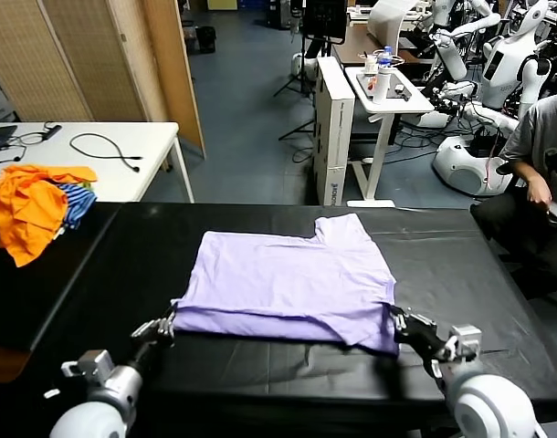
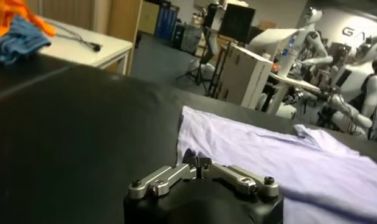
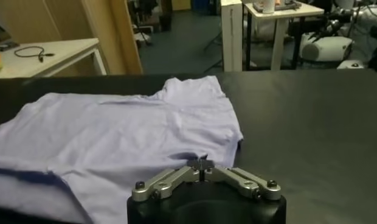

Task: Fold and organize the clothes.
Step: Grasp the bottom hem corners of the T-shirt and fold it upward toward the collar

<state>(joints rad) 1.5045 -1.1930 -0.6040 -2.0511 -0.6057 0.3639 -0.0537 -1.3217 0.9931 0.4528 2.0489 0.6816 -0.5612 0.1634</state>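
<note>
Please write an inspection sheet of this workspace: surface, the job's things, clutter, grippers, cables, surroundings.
Surface: black table, bare around the shirt.
Job's things: lavender T-shirt lying partly folded, plain side up.
Clutter: orange garments with a striped cloth at the table's left edge.
Grippers: left gripper shut on the shirt's near-left corner; right gripper shut on its near-right corner.
Cables: black cable on the white desk.
Surroundings: seated person, other robots behind.
</note>
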